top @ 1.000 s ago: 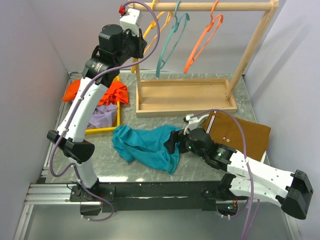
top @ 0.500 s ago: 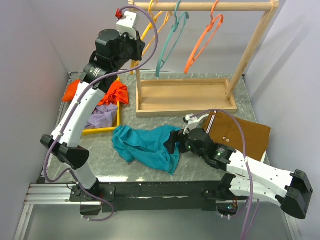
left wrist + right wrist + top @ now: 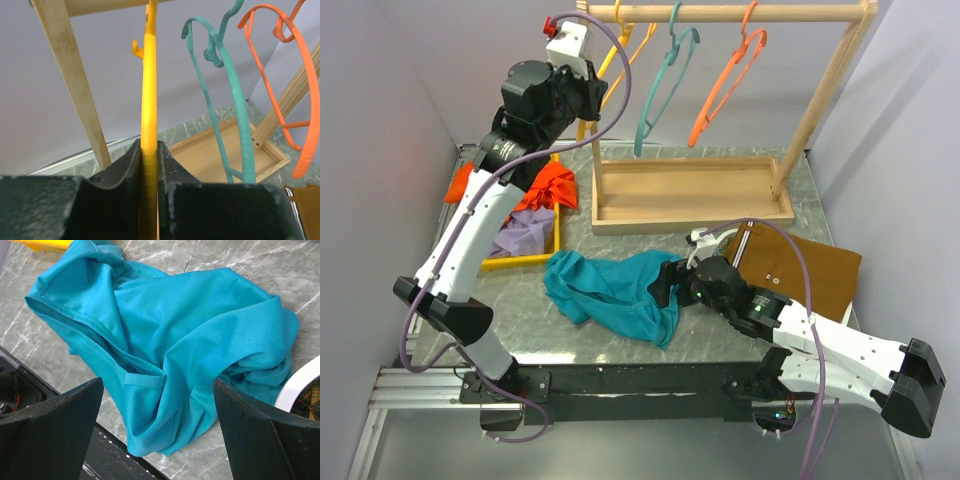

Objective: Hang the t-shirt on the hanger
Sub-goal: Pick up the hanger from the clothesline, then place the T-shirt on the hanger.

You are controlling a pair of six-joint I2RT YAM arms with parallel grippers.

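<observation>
The teal t-shirt [image 3: 612, 292] lies crumpled on the grey table near the front edge; it fills the right wrist view [image 3: 165, 340]. The yellow hanger [image 3: 603, 68] hangs from the wooden rail at the rack's left end; in the left wrist view [image 3: 149, 100] it runs straight up between the jaws. My left gripper [image 3: 588, 98] is raised at the rack and shut on the yellow hanger's lower part [image 3: 149, 165]. My right gripper [image 3: 665, 285] is open, low over the t-shirt's right side [image 3: 157, 405], jaws wide on either side of the cloth, holding nothing.
A teal hanger [image 3: 662, 85] and an orange hanger [image 3: 725, 80] hang on the wooden rack [image 3: 720, 14] over its tray base [image 3: 692, 195]. A yellow tray [image 3: 542, 250] at left holds an orange-red garment [image 3: 545, 185] and a lavender garment [image 3: 525, 235]. A brown cloth [image 3: 800, 265] lies at right.
My left arm has risen and shifted a little left, lifting the yellow hanger with it. The right arm and the t-shirt have not moved.
</observation>
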